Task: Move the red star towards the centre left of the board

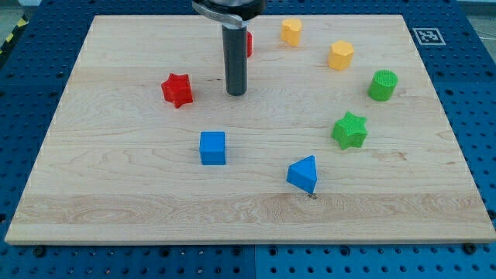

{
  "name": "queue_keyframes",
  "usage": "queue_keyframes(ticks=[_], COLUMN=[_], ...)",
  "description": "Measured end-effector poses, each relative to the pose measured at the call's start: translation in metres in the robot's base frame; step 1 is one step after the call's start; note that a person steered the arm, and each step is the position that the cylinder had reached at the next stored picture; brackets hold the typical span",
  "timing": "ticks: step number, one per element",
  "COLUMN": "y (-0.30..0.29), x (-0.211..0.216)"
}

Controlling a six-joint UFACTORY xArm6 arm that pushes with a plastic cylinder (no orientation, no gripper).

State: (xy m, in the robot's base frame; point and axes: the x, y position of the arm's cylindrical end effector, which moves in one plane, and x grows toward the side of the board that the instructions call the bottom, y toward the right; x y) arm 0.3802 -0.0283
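Observation:
The red star (177,89) lies on the wooden board (116,178), left of the middle and a little above mid-height. My tip (236,93) stands on the board to the star's right, apart from it by about one block's width. A second red block (249,43) shows just behind the rod, mostly hidden, so I cannot tell its shape.
A blue cube (212,147) lies below the tip. A blue triangular block (303,173) lies at lower middle. A green star (349,129) and a green cylinder (382,84) lie at the right. Two yellow blocks (291,31) (340,55) lie at the top right.

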Motion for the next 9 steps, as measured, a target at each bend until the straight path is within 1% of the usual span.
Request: queue_keyframes(ticks=[2, 5, 6, 8, 9], y=[-0.007, -0.104, -0.128, -0.130, -0.151], x=[-0.003, -0.011, -0.012, -0.015, -0.018])
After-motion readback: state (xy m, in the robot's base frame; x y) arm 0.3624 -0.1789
